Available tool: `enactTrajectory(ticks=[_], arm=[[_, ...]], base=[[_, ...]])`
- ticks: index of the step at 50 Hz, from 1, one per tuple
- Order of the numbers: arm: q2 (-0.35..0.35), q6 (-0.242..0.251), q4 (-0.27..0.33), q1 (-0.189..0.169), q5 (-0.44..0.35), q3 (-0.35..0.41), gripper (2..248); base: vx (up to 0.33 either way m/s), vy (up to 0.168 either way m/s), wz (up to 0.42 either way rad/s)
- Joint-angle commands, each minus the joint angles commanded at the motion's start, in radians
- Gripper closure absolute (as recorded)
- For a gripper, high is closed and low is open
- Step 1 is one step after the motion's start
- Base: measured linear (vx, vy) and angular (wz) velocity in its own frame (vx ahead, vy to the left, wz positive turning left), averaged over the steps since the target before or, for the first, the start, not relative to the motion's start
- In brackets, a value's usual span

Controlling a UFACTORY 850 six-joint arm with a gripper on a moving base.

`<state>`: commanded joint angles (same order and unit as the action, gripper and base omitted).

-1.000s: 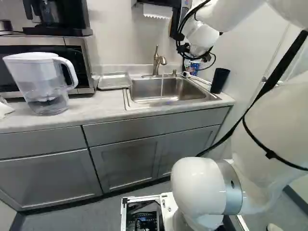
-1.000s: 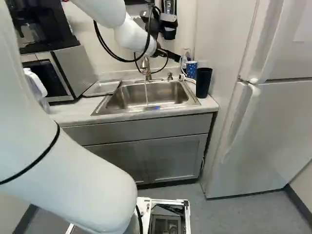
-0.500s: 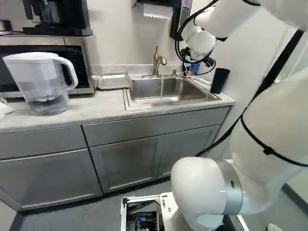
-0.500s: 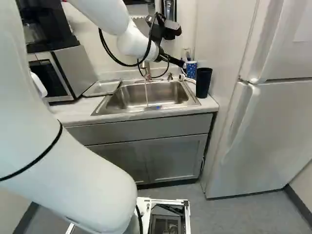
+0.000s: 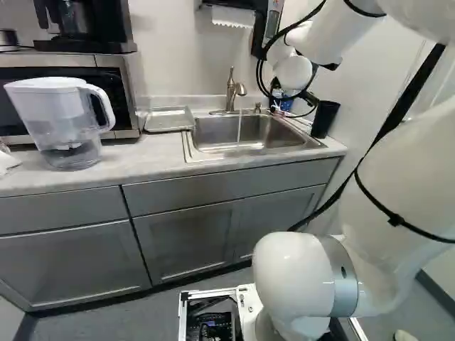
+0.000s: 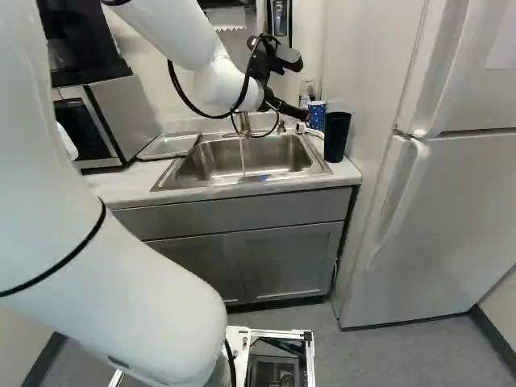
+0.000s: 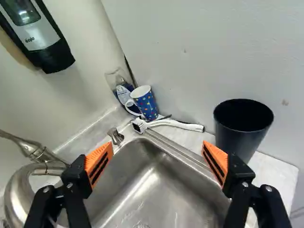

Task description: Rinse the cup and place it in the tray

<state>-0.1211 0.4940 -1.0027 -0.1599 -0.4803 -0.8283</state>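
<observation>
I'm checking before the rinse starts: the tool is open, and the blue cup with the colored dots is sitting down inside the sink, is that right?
Not quite: the blue cup isn't inside the sink. The wrist view shows it standing on the counter beyond the sink's corner, near the brush. The tool is open, as you say.

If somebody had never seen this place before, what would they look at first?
Probably the big white robot arm, filling the right side of the left base view. Next, maybe the bright orange pads on its open gripper, above the shiny sink. Then the blue dotted mug in the corner behind the sink.
</observation>
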Motion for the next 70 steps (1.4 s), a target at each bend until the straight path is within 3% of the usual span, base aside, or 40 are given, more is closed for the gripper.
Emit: enactTrajectory(ticks=[27,70], arm=[[0.021,0.000,-0.094,0.008,-0.122,0.041,3],[0.099,0.000,-0.189,0.014,-0.353,0.070,3]], base=[[0.000,0.000,0.000],[0.000,0.000,0.000]])
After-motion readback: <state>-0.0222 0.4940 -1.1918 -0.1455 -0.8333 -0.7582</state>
